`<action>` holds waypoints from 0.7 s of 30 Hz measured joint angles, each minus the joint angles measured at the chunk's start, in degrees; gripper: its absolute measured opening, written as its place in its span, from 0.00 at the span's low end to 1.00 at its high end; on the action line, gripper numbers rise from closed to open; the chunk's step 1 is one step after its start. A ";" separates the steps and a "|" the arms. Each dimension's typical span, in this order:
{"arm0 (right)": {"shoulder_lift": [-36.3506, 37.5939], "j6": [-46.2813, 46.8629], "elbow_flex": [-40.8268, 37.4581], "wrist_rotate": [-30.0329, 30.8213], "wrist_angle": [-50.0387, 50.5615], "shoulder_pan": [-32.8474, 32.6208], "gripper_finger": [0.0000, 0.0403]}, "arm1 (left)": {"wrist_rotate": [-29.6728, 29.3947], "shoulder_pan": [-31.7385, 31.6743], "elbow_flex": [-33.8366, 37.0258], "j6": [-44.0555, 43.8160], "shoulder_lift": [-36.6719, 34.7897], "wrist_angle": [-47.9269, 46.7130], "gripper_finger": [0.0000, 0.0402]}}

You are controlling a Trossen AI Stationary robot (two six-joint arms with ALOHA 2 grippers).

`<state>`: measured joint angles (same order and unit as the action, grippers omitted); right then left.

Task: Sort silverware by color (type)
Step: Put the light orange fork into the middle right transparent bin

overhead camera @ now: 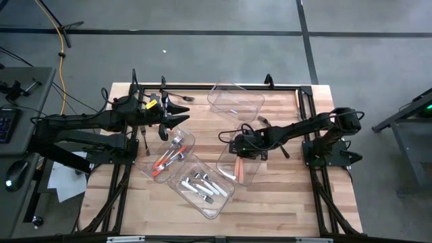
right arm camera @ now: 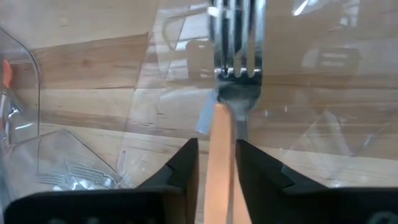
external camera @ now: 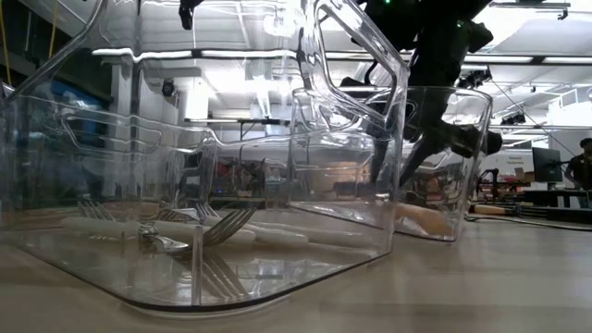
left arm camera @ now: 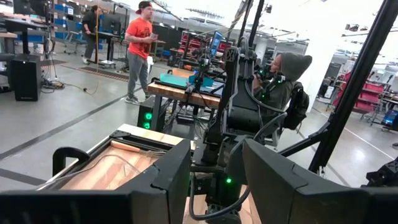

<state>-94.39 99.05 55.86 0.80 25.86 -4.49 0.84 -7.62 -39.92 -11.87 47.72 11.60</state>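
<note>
Orange-handled fork (right arm camera: pixel 225 124) between the right gripper (right arm camera: pixel 216 163) fingers, tines pointing away from the wrist, handle running back through the narrow gap with a dark finger close on each side; cannot tell whether pinched or just let go. Inside the clear bin (overhead camera: pixel 237 160) toward the right of the table (overhead camera: pixel 283 196), gripper reaching in from above. Farther left, more orange-handled silverware (overhead camera: pixel 167 159) in a second bin (overhead camera: pixel 167 156), and white-handled silverware (overhead camera: pixel 201 186) in a third bin (overhead camera: pixel 202 187) nearest the front edge, seen up close in the low view with forks lying on the bottom. Fourth bin (overhead camera: pixel 235 100) near the back of the table. Several dark utensils (overhead camera: pixel 145 140) flat on the wood, some just beside the orange bins. Left gripper (overhead camera: pixel 182 113) raised above the back left of the table, fingers (left arm camera: pixel 166 180) parted with nothing between. Beyond the table, in the left wrist view, a person in an orange shirt (left arm camera: pixel 140 51) standing and a person in a grey hood (left arm camera: pixel 283 84) seated.
</note>
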 joint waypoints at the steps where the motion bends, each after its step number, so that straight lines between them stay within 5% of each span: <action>1: -0.01 -0.03 0.00 0.00 0.03 0.00 0.24 | 0.00 0.00 0.00 0.02 0.00 0.00 0.34; 12: 4.09 -3.28 -0.04 0.90 1.68 0.07 0.32 | 0.00 0.00 0.00 0.04 0.00 -0.04 0.34; 21: 17.93 -15.25 -0.09 9.38 6.73 0.74 0.32 | -0.02 -0.01 0.00 0.06 0.00 -0.14 0.34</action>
<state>-76.46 83.80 55.77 10.18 32.59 -3.75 0.82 -7.63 -39.92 -11.81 47.72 11.46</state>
